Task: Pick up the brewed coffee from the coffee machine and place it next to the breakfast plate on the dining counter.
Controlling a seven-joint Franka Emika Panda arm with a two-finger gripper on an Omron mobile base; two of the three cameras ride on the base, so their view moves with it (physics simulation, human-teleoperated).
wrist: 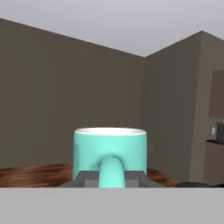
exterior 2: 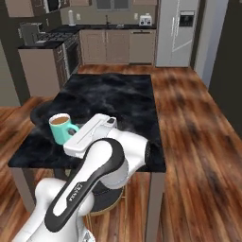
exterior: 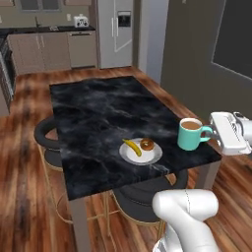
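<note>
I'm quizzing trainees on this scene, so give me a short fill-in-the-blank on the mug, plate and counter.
1. The gripper holds the mug by its ____.
2. On the plate a banana lies beside a ____.
3. The counter top is ____ marble.
4. The mug's colour is ____.

Missing words: handle; doughnut; black; teal

We are seeing the black marble surface [exterior: 93, 113] carrying the white breakfast plate [exterior: 129, 154] near the middle of its front half, on thin grey legs.
</note>
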